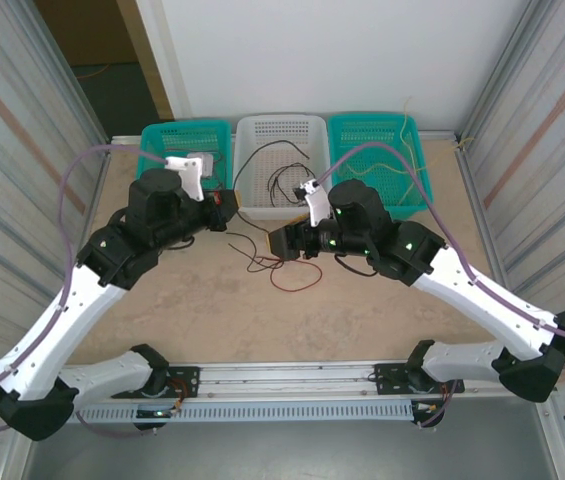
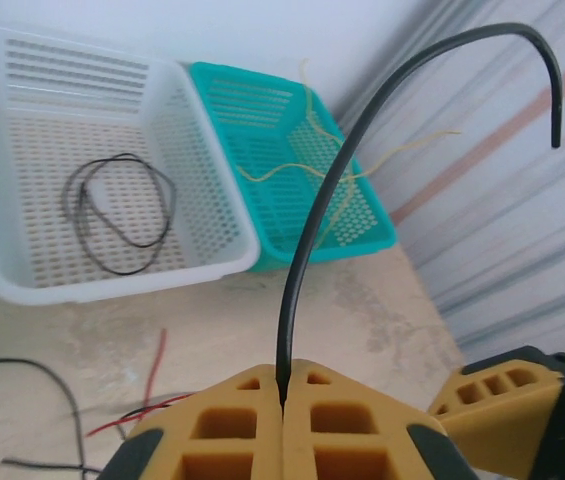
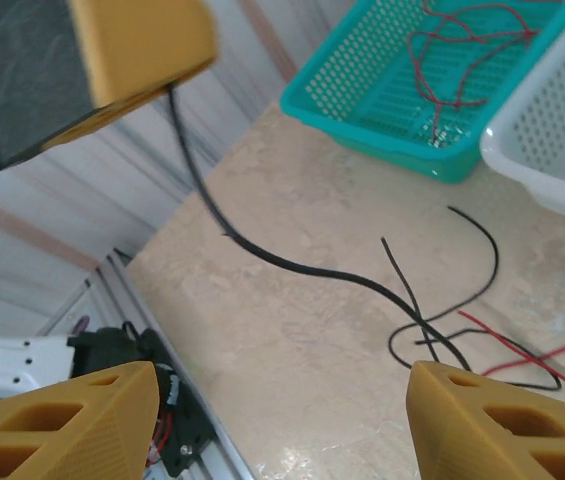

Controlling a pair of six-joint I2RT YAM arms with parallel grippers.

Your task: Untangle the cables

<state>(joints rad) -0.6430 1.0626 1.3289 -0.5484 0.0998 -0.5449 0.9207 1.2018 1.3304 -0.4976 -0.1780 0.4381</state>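
A black cable (image 2: 307, 230) is held tight in the left pincer (image 2: 282, 400), which is shut on it. From there the cable goes down to the bench (image 2: 382, 310) and into a small pile (image 3: 442, 340), where it is crossed with a second black cable (image 3: 487, 255) and a red cable (image 3: 532, 355). The right pincer (image 3: 282, 400) is held wide apart above the pile, and nothing is gripped in it.

Some things could go wrong. If the held cable is pulled up fast, the other cables could be dragged along with it, and the knot could be made tighter. The cable is very thin, so it could be lost from the left pincer if it is tugged hard. Two cables could be caught at once by the right pincer, because they lie so close together.

Three baskets are counted: one white basket (image 2: 212, 200) in the middle and a green-blue one on each side. A black loop (image 2: 170, 195) is seen in the white one. A yellow cable (image 2: 282, 170) is seen in the right basket (image 2: 252, 78), and red cable (image 3: 442, 50) in the left basket (image 3: 362, 135). It cannot be told if more than one lies in each. Outside the baskets, two black cables and at least one red are counted. Two pincers are counted.
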